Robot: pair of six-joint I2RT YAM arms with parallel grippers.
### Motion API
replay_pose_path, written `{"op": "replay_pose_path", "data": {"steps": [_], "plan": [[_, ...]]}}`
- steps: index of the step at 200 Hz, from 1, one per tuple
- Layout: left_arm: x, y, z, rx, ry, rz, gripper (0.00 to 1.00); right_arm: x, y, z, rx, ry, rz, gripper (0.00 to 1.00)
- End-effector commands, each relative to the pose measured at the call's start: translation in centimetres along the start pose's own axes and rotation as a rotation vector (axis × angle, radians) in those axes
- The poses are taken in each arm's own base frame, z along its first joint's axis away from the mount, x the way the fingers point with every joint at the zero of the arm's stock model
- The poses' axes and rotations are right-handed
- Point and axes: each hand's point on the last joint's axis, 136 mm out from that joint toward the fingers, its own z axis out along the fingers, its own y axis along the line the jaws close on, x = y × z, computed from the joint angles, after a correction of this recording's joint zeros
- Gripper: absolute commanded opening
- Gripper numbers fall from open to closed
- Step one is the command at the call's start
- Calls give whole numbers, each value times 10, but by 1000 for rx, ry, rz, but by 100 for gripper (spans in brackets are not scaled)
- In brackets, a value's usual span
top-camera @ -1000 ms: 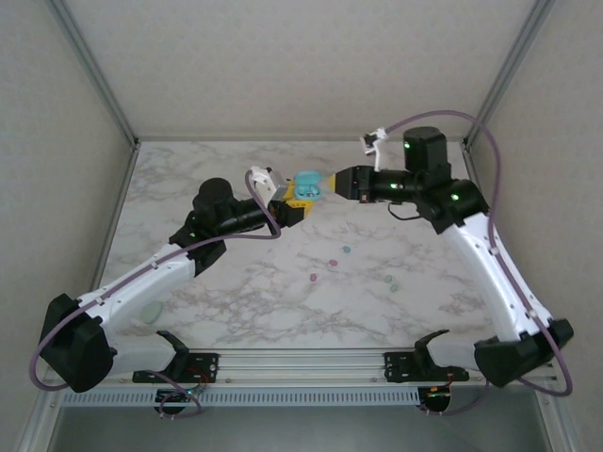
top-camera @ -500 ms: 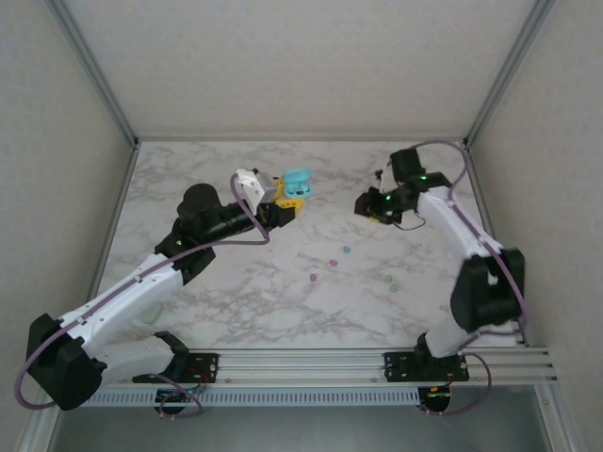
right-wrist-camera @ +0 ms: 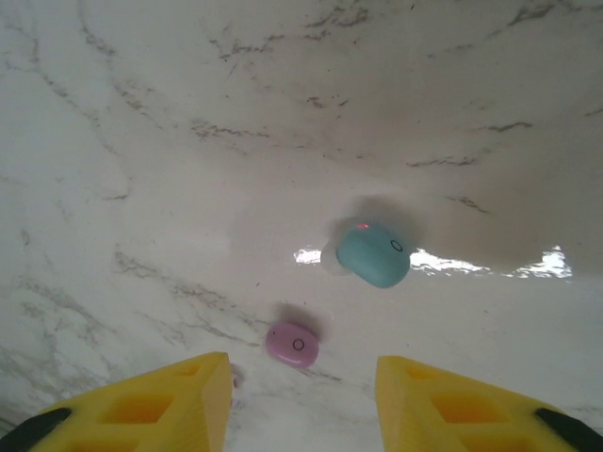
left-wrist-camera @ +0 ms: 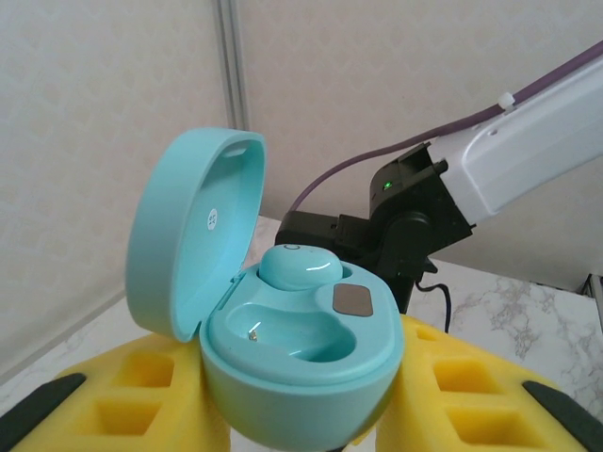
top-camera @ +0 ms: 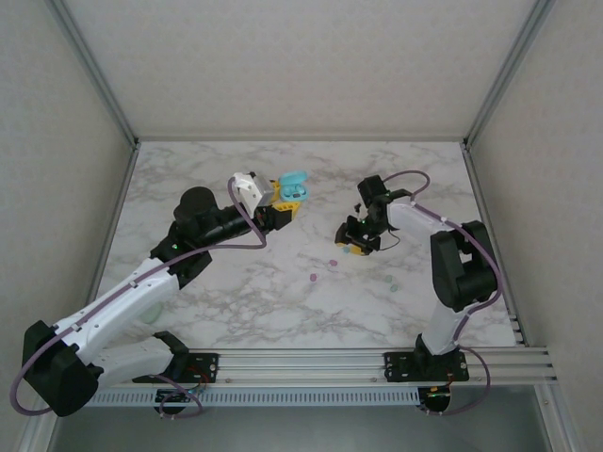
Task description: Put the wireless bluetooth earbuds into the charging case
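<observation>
My left gripper (top-camera: 283,203) is shut on the teal charging case (top-camera: 294,184), held above the table. In the left wrist view the case (left-wrist-camera: 301,377) sits between the yellow fingers (left-wrist-camera: 141,395) with its lid (left-wrist-camera: 193,235) open. One teal earbud (left-wrist-camera: 300,266) is seated in the far socket; the near socket (left-wrist-camera: 283,334) is empty. My right gripper (top-camera: 350,239) hangs open, low over the table. Below it lie a teal earbud (right-wrist-camera: 374,254) and a pink earbud (right-wrist-camera: 292,343), both ahead of the gripper (right-wrist-camera: 301,414).
A second pink bud (top-camera: 313,278) and two pale green buds (top-camera: 394,287) lie loose on the marble table (top-camera: 236,301). The right arm's black link (left-wrist-camera: 396,221) stands behind the case in the left wrist view. Walls close in the table's back and sides.
The right gripper left the case, swung down and toward the front, and now hovers over the loose buds. The left gripper drew the case slightly left.
</observation>
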Motion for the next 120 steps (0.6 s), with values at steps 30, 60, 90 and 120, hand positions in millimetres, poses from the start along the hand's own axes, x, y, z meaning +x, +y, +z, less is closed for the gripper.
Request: {"op": "replay_pose_path", "data": {"steps": [30, 60, 90, 120], "plan": [[-3, -2, -1, 1, -7, 19, 15, -1, -10, 19, 64, -25, 98, 47], [-2, -2, 0, 2, -1, 20, 15, 2, -10, 20, 77, -22, 110, 48], [-3, -2, 1, 4, -3, 18, 15, 3, -12, 24, 84, -17, 122, 48], [-4, -2, 2, 9, -4, 16, 15, 2, -14, 25, 95, -19, 124, 48]]}}
